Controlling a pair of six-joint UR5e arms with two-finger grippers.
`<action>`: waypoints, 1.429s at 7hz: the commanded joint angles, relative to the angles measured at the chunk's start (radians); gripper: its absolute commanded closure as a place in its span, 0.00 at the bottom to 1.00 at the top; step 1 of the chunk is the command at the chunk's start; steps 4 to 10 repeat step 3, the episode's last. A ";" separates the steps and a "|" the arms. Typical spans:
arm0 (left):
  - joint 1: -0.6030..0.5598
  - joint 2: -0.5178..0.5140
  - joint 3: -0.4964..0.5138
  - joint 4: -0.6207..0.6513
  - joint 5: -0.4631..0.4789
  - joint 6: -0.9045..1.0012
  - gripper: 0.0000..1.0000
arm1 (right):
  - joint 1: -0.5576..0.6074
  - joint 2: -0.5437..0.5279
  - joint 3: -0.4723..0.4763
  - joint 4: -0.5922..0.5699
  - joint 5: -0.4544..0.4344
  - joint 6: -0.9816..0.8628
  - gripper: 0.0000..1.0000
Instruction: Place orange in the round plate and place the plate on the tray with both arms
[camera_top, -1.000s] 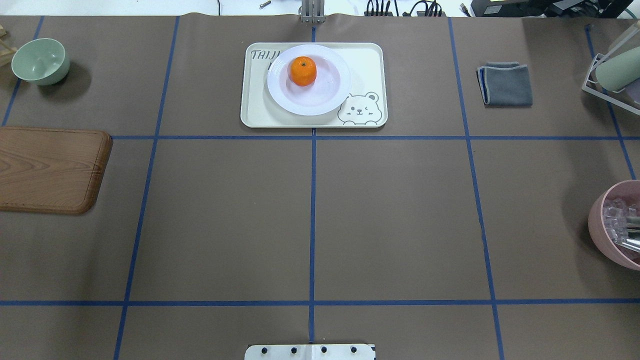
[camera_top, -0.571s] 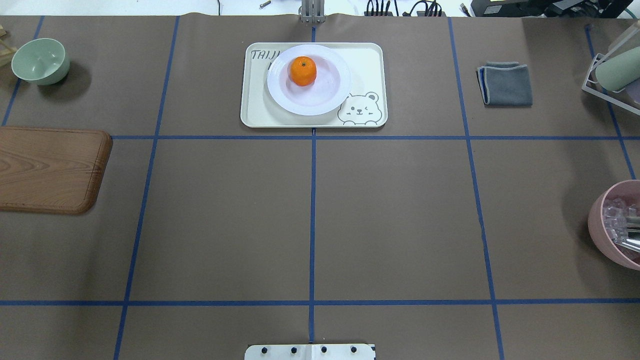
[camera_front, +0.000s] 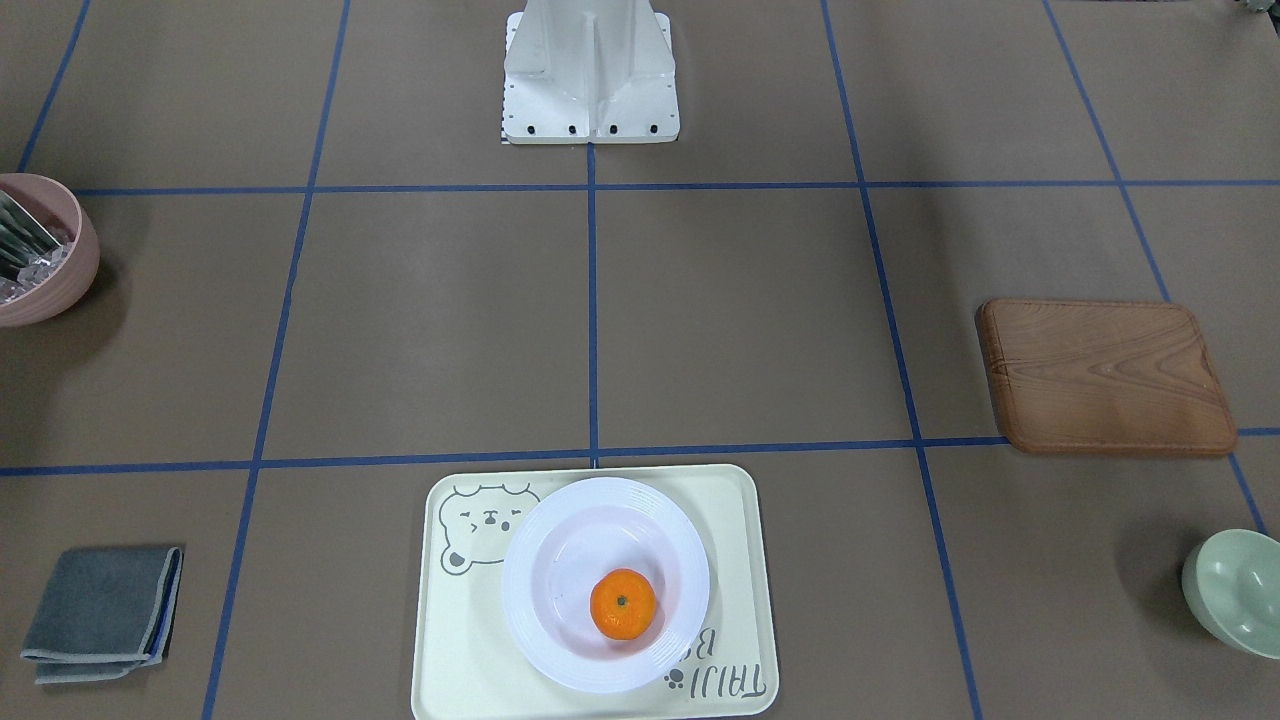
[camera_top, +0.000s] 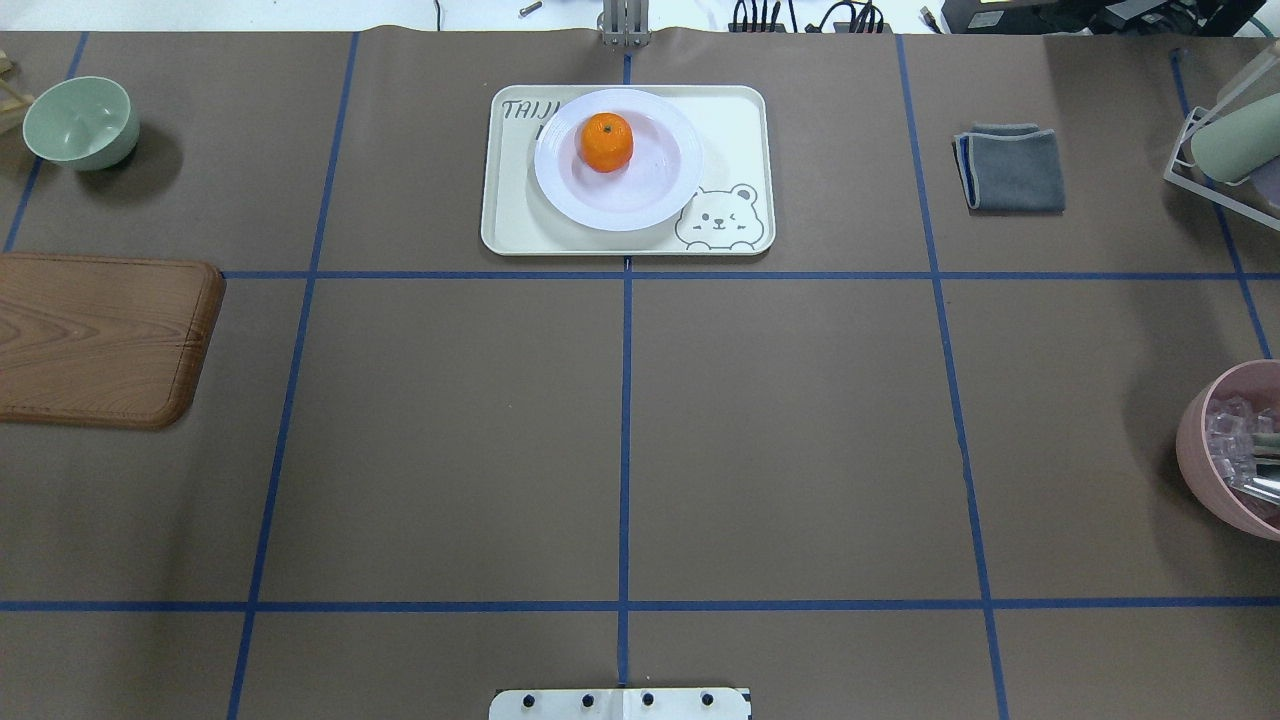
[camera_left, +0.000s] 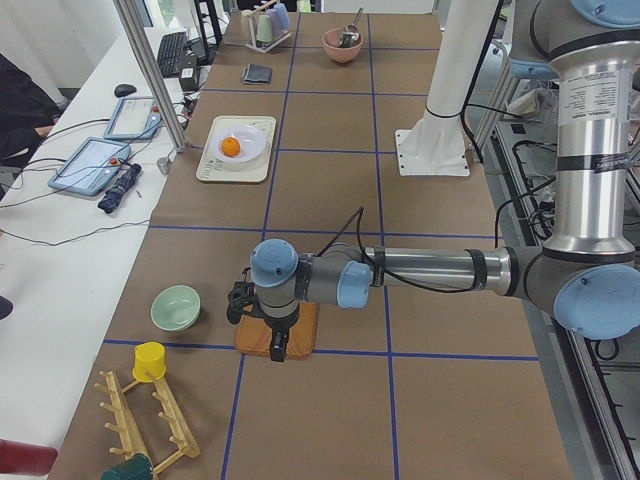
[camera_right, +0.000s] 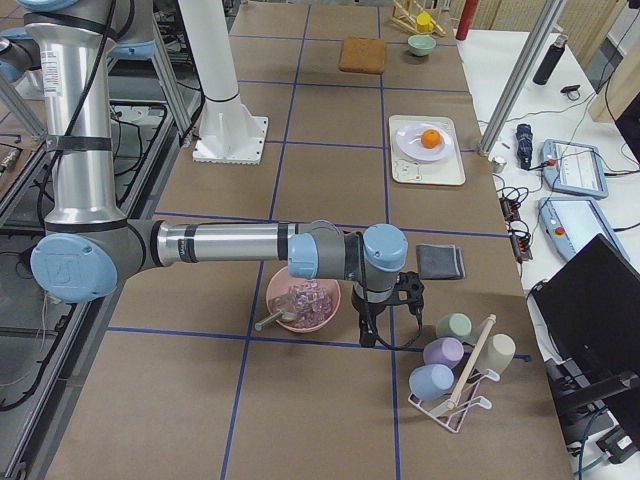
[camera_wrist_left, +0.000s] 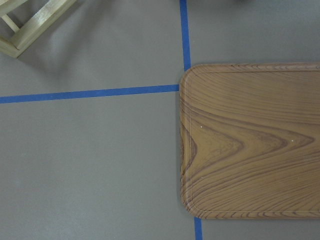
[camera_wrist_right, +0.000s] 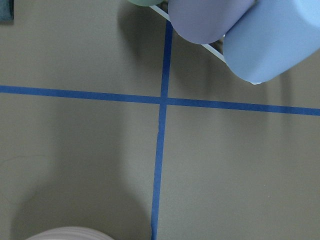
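the orange (camera_top: 606, 141) is being carried in the well of the round plate (camera_top: 650, 195), toward the side of the plate away from the robot, with its stem dimple facing up. the plate is being borne flat by the tray (camera_top: 735, 120), toward the tray's left half by the robot's sides; part of the lettering is being covered by it, and the bear drawing is being left in sight just beside its rim. the tray is being supported by the desk (camera_top: 800, 420) at the far middle, just beyond a line of blue tape.

both arms are being held well apart from the tray. the left claw (camera_left: 274, 345) is being hung over the edge of the wooden board (camera_top: 100, 340), near the pale green bowl (camera_top: 80, 122). the right claw (camera_right: 367, 335) is being hung over bare desk between the pink bowl (camera_top: 1205, 440) and the mug rack (camera_right: 455, 370), with the grey cloth (camera_top: 1012, 168) lying nearby. whether either claw is spread or pressed together cannot be told, since each is being seen only from the desk's ends.
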 joint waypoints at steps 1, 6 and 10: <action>0.000 0.000 0.003 -0.001 0.001 0.000 0.01 | 0.000 0.000 0.000 0.002 0.002 0.000 0.00; 0.000 0.000 0.004 -0.001 0.001 0.000 0.01 | 0.001 -0.002 0.000 0.002 0.005 0.000 0.00; 0.000 0.000 0.004 -0.001 0.001 0.000 0.01 | 0.001 -0.002 0.000 0.002 0.005 0.000 0.00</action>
